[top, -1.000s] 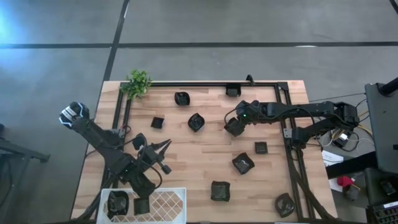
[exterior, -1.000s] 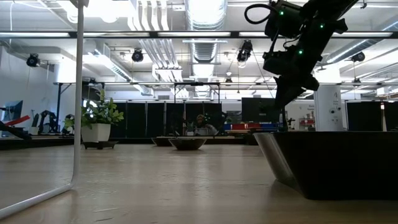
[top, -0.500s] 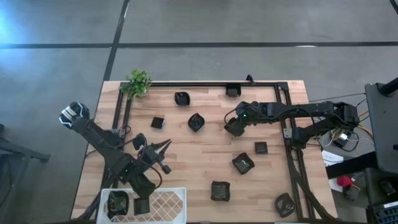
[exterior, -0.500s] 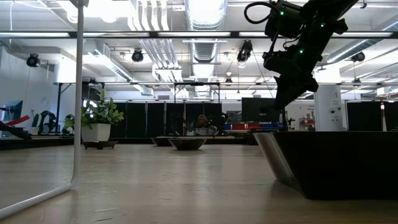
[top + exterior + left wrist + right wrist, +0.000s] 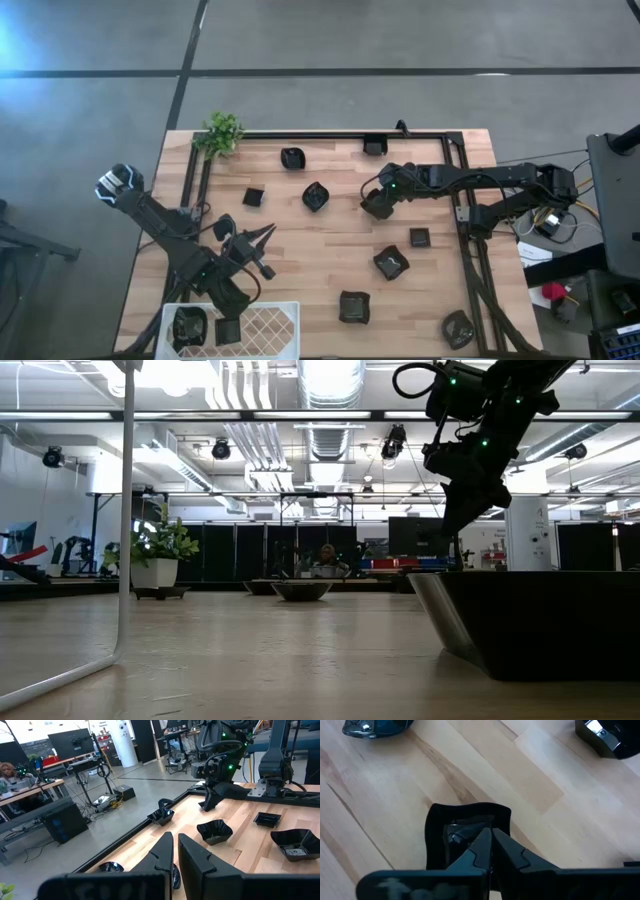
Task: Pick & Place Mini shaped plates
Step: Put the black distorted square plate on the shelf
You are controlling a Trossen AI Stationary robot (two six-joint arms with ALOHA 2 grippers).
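A wavy-edged square black plate [image 5: 468,837] is below the clenched right gripper [image 5: 491,851] near the worktop's [image 5: 330,240] middle. The left gripper [image 5: 174,851], nearly closed and empty, is held near the white basket [image 5: 270,322] at the near left corner.

Wooden table [image 5: 330,245] carries black plates [image 5: 391,262], plant [image 5: 221,132], white basket [image 5: 270,322].

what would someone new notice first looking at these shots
Probably the small black plates scattered over the wooden table, such as a square-ish plate near the front edge. Next, the right gripper, shut and empty above a wavy-edged square plate near the table's middle. The left gripper is shut too, above the front-left corner by a white basket that already holds plates.
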